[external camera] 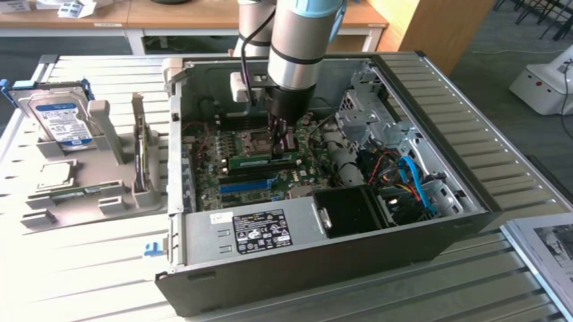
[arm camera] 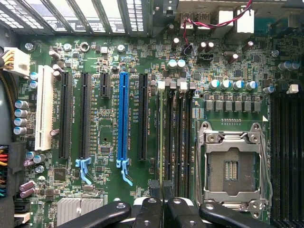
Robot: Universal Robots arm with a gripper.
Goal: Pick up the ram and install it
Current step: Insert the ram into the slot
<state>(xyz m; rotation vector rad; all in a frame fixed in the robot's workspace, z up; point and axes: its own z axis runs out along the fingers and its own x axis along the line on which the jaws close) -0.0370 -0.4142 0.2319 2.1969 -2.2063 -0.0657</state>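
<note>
Standing on its long edge inside the open computer case (external camera: 296,268), the ram (external camera: 262,160) is a long, narrow green board with a few darker patches along its face (the chips, as far as the exterior view lets me tell). It sits over the black memory slots (arm camera: 183,137) of the motherboard (external camera: 208,176), between the CPU socket (external camera: 253,141) and the bright blue slot (external camera: 243,186). I cannot tell whether it is pressed fully home.

The gripper (external camera: 284,144) reaches straight down from the arm and meets the ram near its end toward the exterior view's right. In the wrist view the ram (arm camera: 162,142) is seen edge-on, a thin pale-green line lying along the black slot nearest the blue slot (arm camera: 123,118). There the gripper (arm camera: 161,187) has its two dark fingertips (arm camera: 153,186) drawn close, pinching the ram's upper edge between them. The silver CPU socket (arm camera: 232,166) lies just beyond the memory slots, its latch frame closed around bare contacts.

Outside the case, a hard drive (external camera: 61,121) with a blue-white label stands in a grey stand (external camera: 98,194) on the slatted table (external camera: 80,268).
</note>
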